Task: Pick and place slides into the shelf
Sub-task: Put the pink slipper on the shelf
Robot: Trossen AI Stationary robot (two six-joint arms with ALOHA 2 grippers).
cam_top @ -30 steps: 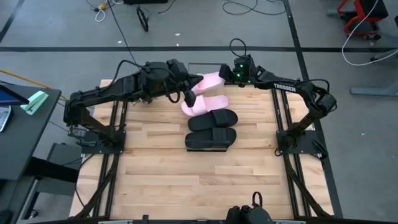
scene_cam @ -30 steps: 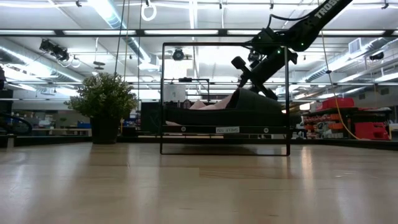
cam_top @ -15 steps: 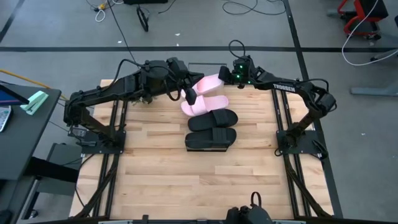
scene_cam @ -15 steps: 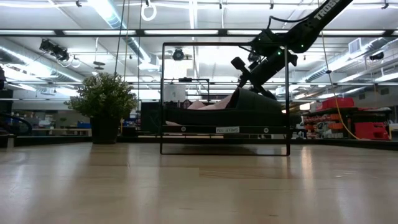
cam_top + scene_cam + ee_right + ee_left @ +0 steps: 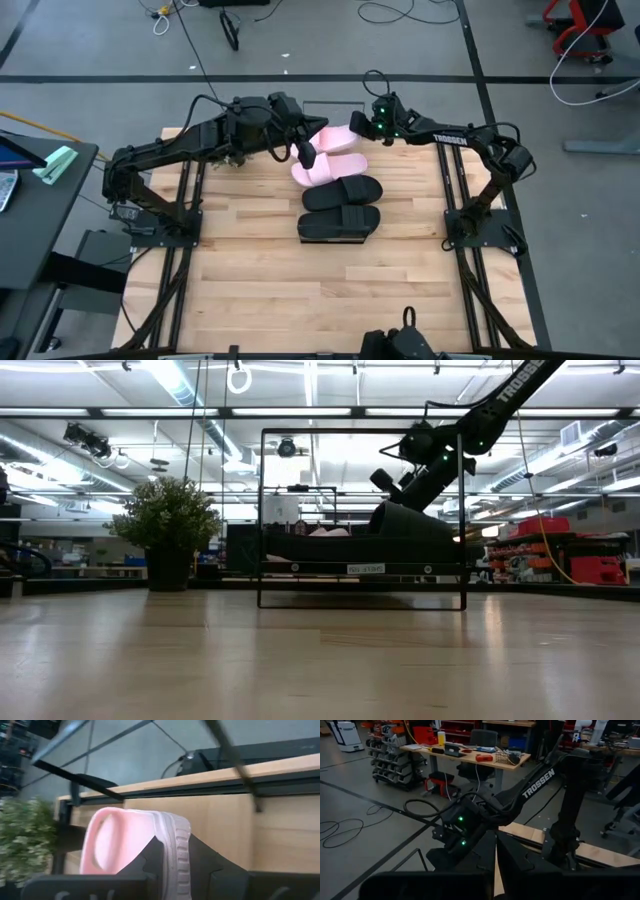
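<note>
Pale pink slide (image 5: 150, 847), at twelve o'clock on the bench (image 5: 260, 280): right tool (image 5: 172, 857) is grasping its sole edge, lowering it slightly over the shelf (image 5: 362, 568); left tool (image 5: 308, 155) is hovering clenched nearby; placement nearing.

White letters spelling "TROSSEN" run along the right arm (image 5: 540, 782), readable from the left wrist; the small label on the shelf (image 5: 372, 569) stays illegible.
</note>
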